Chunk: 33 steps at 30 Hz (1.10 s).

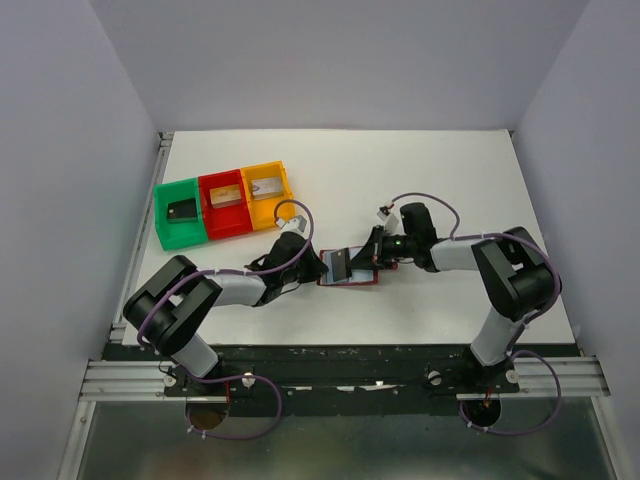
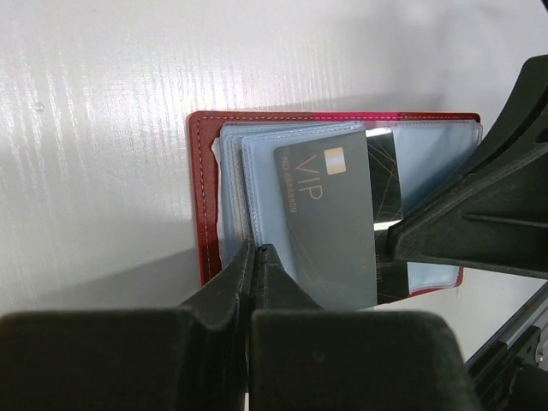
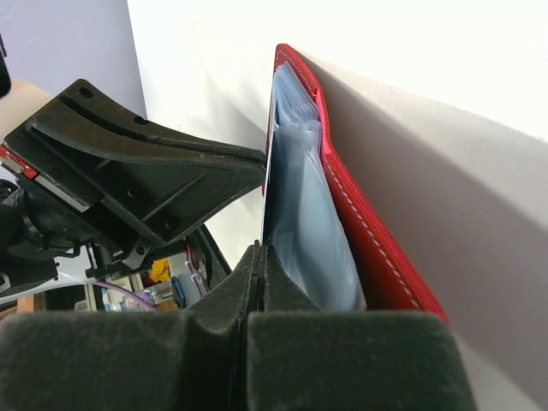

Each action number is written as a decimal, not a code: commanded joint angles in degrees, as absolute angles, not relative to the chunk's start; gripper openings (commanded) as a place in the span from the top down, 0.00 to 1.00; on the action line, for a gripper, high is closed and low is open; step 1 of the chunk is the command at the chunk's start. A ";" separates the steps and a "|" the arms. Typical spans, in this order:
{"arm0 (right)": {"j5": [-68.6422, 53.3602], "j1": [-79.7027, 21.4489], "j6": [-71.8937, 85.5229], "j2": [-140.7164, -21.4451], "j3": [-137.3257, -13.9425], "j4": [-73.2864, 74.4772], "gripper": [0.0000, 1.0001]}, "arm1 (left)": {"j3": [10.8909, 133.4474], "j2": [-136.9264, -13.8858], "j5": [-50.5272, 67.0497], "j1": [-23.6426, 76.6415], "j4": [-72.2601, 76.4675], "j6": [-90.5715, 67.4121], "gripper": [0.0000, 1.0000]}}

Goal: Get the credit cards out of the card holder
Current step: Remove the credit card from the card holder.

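Lying open on a white table (image 1: pixel 450 180) between pale walls (image 1: pixel 60 150), the red card holder (image 2: pixel 205 171) shows blue pockets (image 2: pixel 428 154); left gripper (image 2: pixel 257 257) pinches a pocket, right gripper (image 3: pixel 259 257) a card (image 3: pixel 266 184).

Look past your left pincer (image 1: pixel 320 268) and off to its left: three open plastic trays stand in a touching row on the white table (image 1: pixel 450 180). The yellow tray (image 1: pixel 262 216) is nearest that pincer, the red tray (image 1: pixel 230 231) comes next, and the green tray (image 1: pixel 185 241) is farthest. Pale lilac walls (image 1: pixel 60 150) close in the table on three sides. Behind the pincer, along the near edge, you have an aluminium rail (image 1: pixel 340 380)
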<state>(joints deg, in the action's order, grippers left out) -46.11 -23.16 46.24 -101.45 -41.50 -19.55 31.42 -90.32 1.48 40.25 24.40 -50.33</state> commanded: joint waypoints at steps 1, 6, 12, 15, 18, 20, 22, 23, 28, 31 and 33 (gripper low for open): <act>-45.62 -22.06 44.74 -98.62 -40.87 -18.72 1.00 | 29.53 -90.79 0.97 40.78 19.16 -50.54 1.00; -45.53 -21.97 44.38 -98.26 -40.87 -18.11 1.00 | 29.62 -90.79 1.05 40.78 19.16 -50.63 1.00; -45.35 -21.71 44.38 -98.00 -40.34 -18.19 1.00 | 29.62 -90.44 0.88 40.78 18.81 -50.36 1.00; -45.44 -21.62 44.30 -97.65 -40.34 -18.19 1.00 | 29.79 -90.26 0.88 40.69 18.55 -50.19 1.00; -45.26 -21.53 44.12 -97.38 -40.25 -17.84 1.00 | 29.79 -90.00 0.79 40.69 18.28 -50.01 1.00; -45.00 -21.53 43.60 -97.21 -40.43 -17.14 1.00 | 29.79 -89.82 0.70 40.61 18.19 -49.92 1.00; -44.56 -21.53 42.81 -96.77 -40.78 -15.65 1.00 | 29.88 -89.39 0.44 40.69 17.58 -49.66 1.00; -44.13 -21.53 42.45 -96.51 -40.78 -15.04 1.00 | 29.88 -88.95 0.44 40.61 17.40 -49.48 1.00; -42.19 -21.36 40.61 -95.19 -41.48 -10.82 1.00 | 29.71 -87.54 -1.04 40.78 16.18 -48.96 1.00; -41.31 -21.18 39.38 -94.49 -42.19 -8.01 1.00 | 29.27 -86.58 -1.58 40.69 15.29 -48.69 1.00; -40.61 -21.18 38.59 -93.87 -42.45 -6.51 1.00 | 28.66 -85.52 -2.02 40.78 14.77 -48.43 1.00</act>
